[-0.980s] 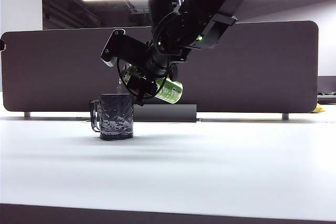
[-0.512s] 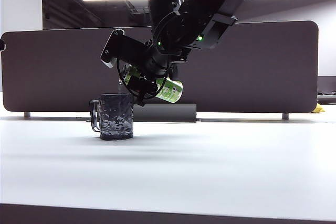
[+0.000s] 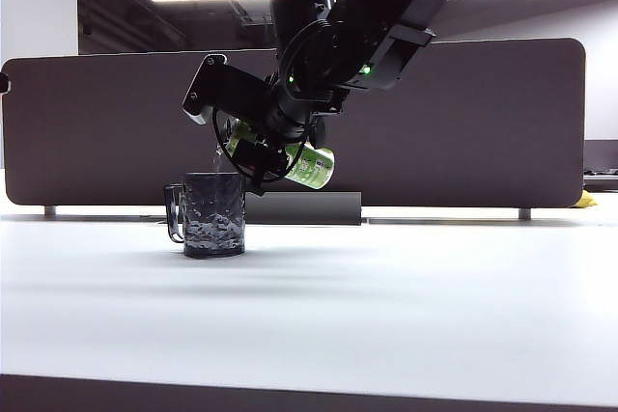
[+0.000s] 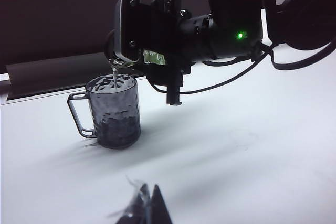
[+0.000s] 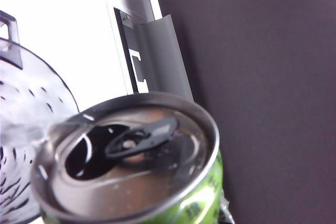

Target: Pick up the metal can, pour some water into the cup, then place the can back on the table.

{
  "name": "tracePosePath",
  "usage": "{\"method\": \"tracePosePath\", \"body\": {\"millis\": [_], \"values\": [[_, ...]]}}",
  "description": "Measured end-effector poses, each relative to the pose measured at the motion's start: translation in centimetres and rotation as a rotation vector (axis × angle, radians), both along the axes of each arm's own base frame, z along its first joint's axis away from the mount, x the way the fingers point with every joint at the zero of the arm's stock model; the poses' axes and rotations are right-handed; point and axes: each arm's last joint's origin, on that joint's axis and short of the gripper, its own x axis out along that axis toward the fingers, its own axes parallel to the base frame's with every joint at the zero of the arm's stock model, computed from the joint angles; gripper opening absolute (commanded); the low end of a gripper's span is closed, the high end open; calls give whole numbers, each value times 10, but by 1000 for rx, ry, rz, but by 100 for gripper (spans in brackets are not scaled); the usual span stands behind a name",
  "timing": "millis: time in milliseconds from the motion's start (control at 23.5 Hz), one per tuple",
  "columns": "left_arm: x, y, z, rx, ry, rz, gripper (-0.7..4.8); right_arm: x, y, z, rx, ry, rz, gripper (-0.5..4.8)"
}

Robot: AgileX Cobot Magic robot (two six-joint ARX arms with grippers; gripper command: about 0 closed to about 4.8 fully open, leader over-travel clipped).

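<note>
My right gripper [image 3: 259, 150] is shut on the green metal can [image 3: 311, 166], which it holds tipped nearly level with its silver top [image 5: 131, 161] over the cup [image 3: 213, 214]. A thin stream of water [image 4: 114, 78] falls from the can's opening into the dark dimpled cup [image 4: 113, 111], which stands on the white table [image 3: 435, 306] with its handle to the left. The cup's rim [image 5: 21, 129] shows just beside the can's mouth. My left gripper [image 4: 148, 204] hovers low over the table in front of the cup, fingertips together, holding nothing.
A dark brown divider panel [image 3: 483, 123] runs across the back of the table, with a grey foot bracket [image 3: 304, 207] behind the cup. The right arm's black body and cables [image 4: 220, 30] hang above the cup.
</note>
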Motion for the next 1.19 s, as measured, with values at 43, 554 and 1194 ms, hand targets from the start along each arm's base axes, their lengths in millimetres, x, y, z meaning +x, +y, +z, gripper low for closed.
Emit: {"method": "tracePosePath", "body": {"millis": [43, 554, 1194], "values": [[0, 0, 0, 0, 0, 0, -5, 0, 0, 0, 1, 1, -5, 251], [0, 0, 0, 0, 0, 0, -5, 1, 0, 1, 114, 41, -32, 251], [0, 0, 0, 0, 0, 0, -5, 0, -12, 32, 340, 81, -81, 251]]}}
